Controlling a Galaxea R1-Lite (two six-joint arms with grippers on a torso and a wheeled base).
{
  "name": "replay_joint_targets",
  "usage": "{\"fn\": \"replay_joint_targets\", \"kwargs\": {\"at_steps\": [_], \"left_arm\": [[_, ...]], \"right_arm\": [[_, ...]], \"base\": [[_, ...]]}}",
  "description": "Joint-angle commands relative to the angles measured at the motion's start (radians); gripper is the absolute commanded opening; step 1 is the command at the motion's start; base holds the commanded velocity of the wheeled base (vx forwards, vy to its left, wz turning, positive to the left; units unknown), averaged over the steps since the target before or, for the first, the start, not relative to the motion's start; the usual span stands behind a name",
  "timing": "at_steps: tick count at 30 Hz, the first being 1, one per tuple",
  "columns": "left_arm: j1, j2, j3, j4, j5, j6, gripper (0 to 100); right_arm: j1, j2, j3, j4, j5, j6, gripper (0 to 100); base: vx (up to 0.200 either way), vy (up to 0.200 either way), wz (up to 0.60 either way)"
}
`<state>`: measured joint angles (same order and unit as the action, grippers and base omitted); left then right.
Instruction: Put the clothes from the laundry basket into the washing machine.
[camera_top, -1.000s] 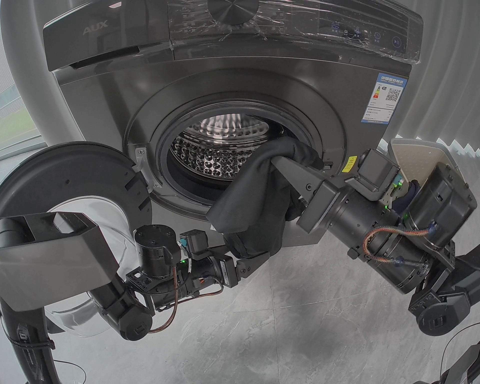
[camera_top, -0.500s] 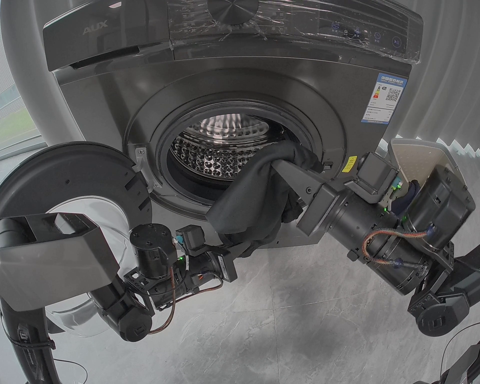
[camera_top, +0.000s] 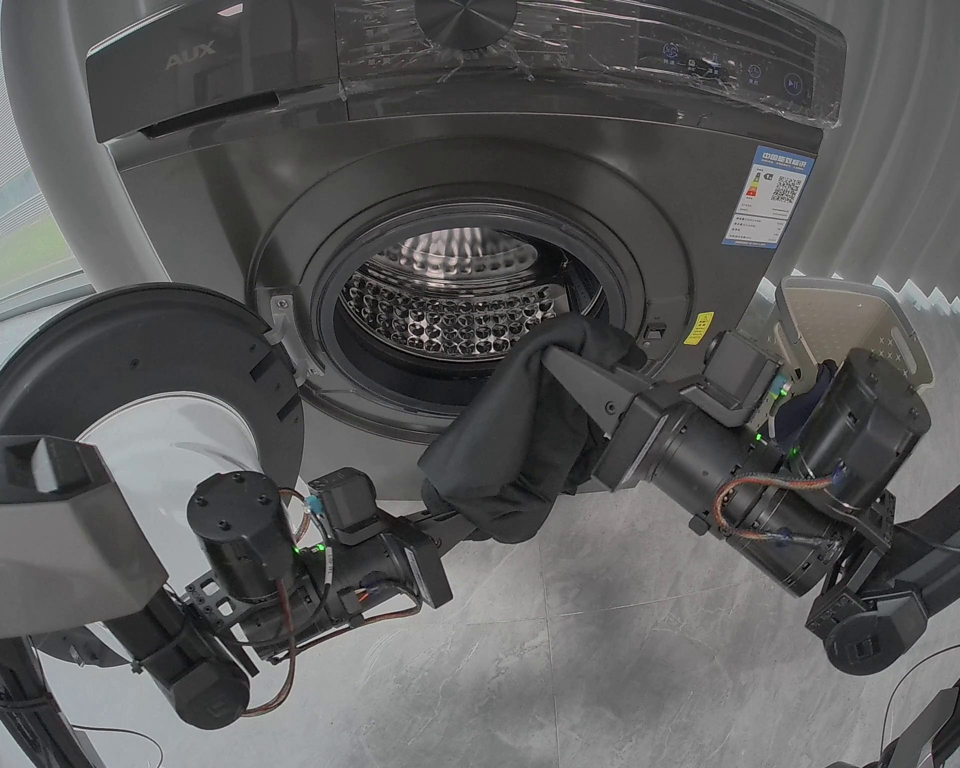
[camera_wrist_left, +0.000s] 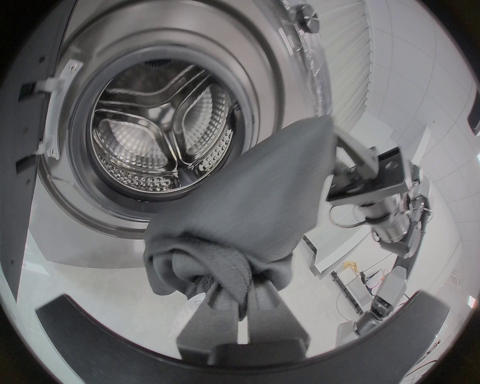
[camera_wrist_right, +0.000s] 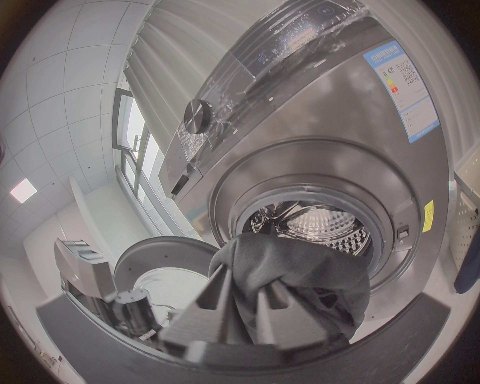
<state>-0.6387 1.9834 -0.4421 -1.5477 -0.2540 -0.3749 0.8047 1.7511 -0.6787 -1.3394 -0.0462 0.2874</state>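
Left end effector (camera_wrist_left: 239, 296) low, right end effector (camera_wrist_right: 246, 286) higher, both gripping garment (camera_top: 510, 440)

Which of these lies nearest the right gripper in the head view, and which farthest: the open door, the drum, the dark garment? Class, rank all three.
1. dark garment: clamped in the right gripper and hanging below it.
2. drum: just behind the gripper, inside the washer's round opening.
3. open door: swung out on the robot's left, past the far side of the opening.
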Motion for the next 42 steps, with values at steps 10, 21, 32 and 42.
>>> {"fn": "replay_joint_targets", "kwargs": {"at_steps": [10, 21, 32, 42], "left_arm": [[-0.029, -0.170, 0.054, -0.003, 0.002, 0.001, 0], [-0.032, -0.166, 0.037, -0.003, 0.033, 0.002, 0], [-0.022, -0.153, -0.059, -0.002, 0.136, 0.002, 0], [-0.024, -0.155, -0.087, 0.000, 0.139, 0.002, 0]], "right_arm": [[-0.005, 0.053, 0.054, -0.003, 0.000, -0.008, 100], [-0.039, 0.056, 0.100, -0.004, 0.000, -0.050, 100], [-0.024, 0.065, 0.191, -0.041, 0.006, -0.077, 100], [-0.010, 0.177, 0.100, -0.061, 0.014, -0.103, 100]], "base": [[0.000, 0.000, 0.00], [0.000, 0.000, 0.00], [0.000, 0.000, 0.00], [0.000, 0.000, 0.00]]}}
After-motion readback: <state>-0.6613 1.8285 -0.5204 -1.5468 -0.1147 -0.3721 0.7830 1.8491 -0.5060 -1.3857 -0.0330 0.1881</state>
